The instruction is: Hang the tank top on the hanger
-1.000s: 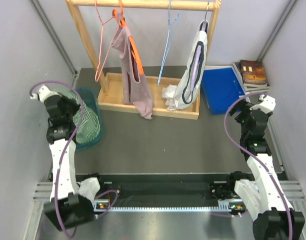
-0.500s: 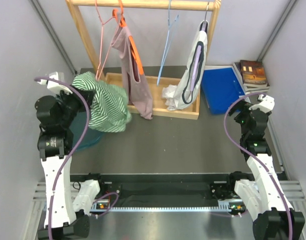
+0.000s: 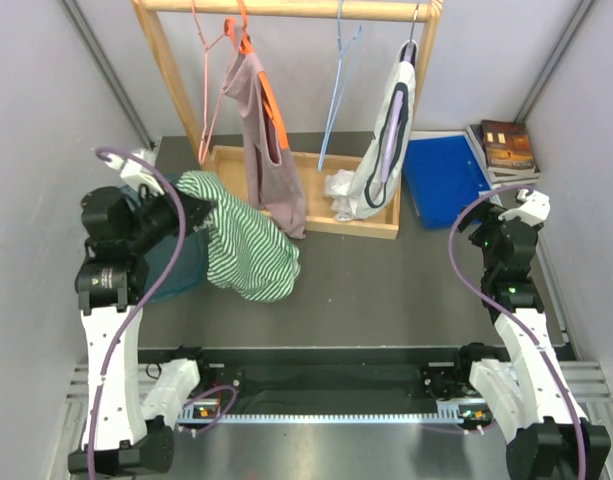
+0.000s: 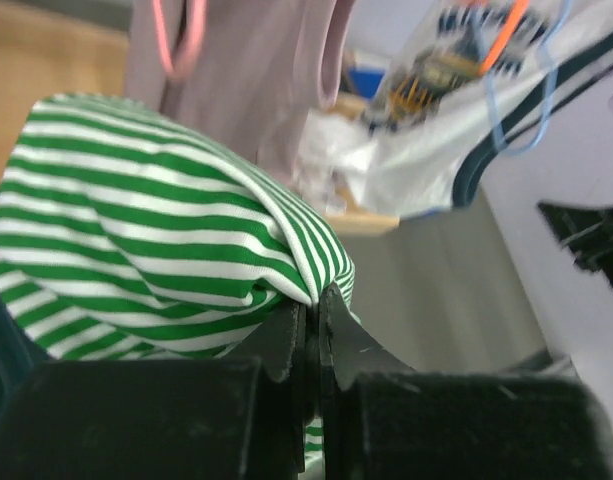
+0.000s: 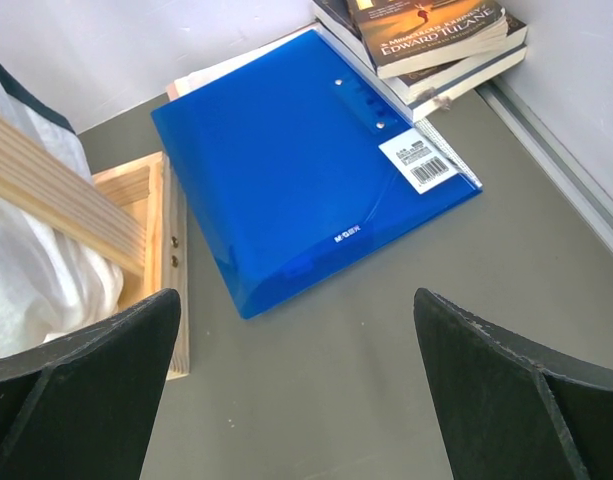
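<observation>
My left gripper (image 3: 191, 212) is shut on the green-and-white striped tank top (image 3: 248, 245) and holds it in the air left of the rack base; the cloth hangs down to the right. In the left wrist view the closed jaws (image 4: 314, 312) pinch a white-edged fold of the tank top (image 4: 136, 230). The light-blue wire hanger (image 3: 335, 90) hangs empty from the wooden rail, right of the mauve top. My right gripper (image 3: 521, 205) is open and empty at the right, over the grey floor (image 5: 316, 400).
A wooden rack (image 3: 286, 10) holds a pink wire hanger (image 3: 208, 90), a mauve top on an orange hanger (image 3: 261, 130) and a white top with dark trim (image 3: 386, 135). A teal basket (image 3: 181, 265) stands at the left. A blue folder (image 3: 441, 175) and books (image 3: 506, 145) lie at the right.
My left gripper has lifted the tank top out of the teal basket and carried it right, toward the rack. The right arm has not moved.
</observation>
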`<state>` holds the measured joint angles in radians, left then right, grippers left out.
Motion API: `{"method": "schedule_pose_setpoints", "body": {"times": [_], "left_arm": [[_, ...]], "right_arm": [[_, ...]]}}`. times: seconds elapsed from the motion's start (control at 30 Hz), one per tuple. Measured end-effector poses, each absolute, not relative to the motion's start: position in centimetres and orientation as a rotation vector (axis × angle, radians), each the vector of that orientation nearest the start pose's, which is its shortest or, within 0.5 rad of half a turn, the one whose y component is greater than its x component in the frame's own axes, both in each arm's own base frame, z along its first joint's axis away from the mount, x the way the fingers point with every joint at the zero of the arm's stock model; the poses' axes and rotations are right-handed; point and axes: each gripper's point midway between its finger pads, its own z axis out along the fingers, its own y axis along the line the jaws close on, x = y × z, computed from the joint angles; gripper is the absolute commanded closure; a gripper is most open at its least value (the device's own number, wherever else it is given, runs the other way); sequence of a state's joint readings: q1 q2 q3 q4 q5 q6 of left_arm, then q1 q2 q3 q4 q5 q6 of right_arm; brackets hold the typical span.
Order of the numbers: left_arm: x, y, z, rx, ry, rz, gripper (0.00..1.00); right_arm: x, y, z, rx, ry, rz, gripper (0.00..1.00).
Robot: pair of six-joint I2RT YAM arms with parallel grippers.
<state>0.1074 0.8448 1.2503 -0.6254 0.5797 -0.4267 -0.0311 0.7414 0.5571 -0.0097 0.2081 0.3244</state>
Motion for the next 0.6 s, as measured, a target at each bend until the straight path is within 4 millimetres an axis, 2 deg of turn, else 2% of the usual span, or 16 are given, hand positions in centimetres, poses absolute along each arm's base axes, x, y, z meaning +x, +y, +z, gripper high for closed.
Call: {"method": "schedule_pose_setpoints", "body": {"times": [0.17, 0.2, 0.23, 0.37, 0.47, 0.53, 0.6], "left_arm": [[24.8, -11.0, 30.8, -0.040, 2.010, -0.790, 1.00], [24.6, -11.6, 28.8, -0.042, 2.063, -0.789, 1.00], [24.2, -12.4, 28.3, -0.012, 2.083, -0.807, 1.00], [22.6, -16.1, 22.8, 0.068, 2.227, -0.829, 1.00], [21.5, -19.6, 20.5, 0.180, 2.298, -0.825, 1.00], [21.0, -22.6, 19.6, 0.296, 2.312, -0.810, 1.00], [21.2, -24.8, 18.8, 0.379, 2.327, -0.754, 1.00]], "right_arm": [[31.3, -2.7, 22.0, 0.444, 1.704, 0.062, 0.00], [31.3, -2.5, 21.9, 0.439, 1.707, 0.073, 0.00], [31.3, -2.3, 21.9, 0.435, 1.709, 0.086, 0.00], [31.4, -1.3, 21.9, 0.412, 1.720, 0.144, 0.01], [31.5, -0.3, 21.0, 0.401, 1.734, 0.197, 0.01], [31.4, 1.1, 19.4, 0.387, 1.776, 0.242, 0.02], [31.4, 2.7, 17.8, 0.365, 1.832, 0.285, 0.02]]}}
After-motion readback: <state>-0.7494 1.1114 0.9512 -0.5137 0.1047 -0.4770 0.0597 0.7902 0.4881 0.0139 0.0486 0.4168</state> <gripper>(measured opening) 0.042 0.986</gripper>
